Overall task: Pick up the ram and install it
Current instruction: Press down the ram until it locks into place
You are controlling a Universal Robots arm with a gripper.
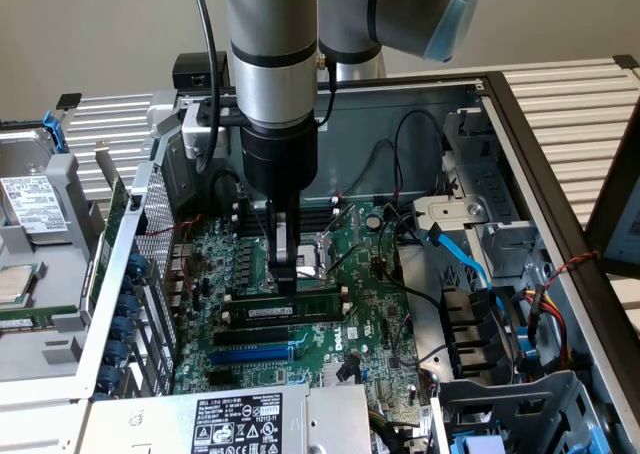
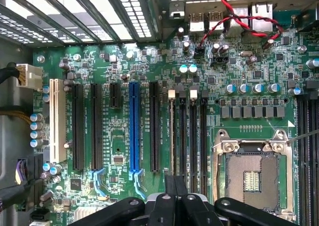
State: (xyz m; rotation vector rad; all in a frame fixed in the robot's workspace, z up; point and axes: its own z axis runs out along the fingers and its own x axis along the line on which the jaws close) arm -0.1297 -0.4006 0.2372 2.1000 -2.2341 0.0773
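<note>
Pressing closed gripper [image 1: 287,280] fingertips together on top edge of ram [image 1: 290,314], stick seated lengthwise in motherboard [image 1: 365,349] slot directly beneath.

You get soft, even light from above in the exterior view; the pale wall behind is flat and shadowless. The arm [image 1: 270,64] carries a bright vertical sheen on its metal sleeve and dims the motherboard [image 1: 300,274] beneath it. In the wrist view the motherboard [image 2: 164,111] is evenly lit and sharp, while the slatted surface [image 2: 75,12] past the case's edge glares white. The gripper [image 2: 174,206] shows as dark, soft-focused shapes.
</note>
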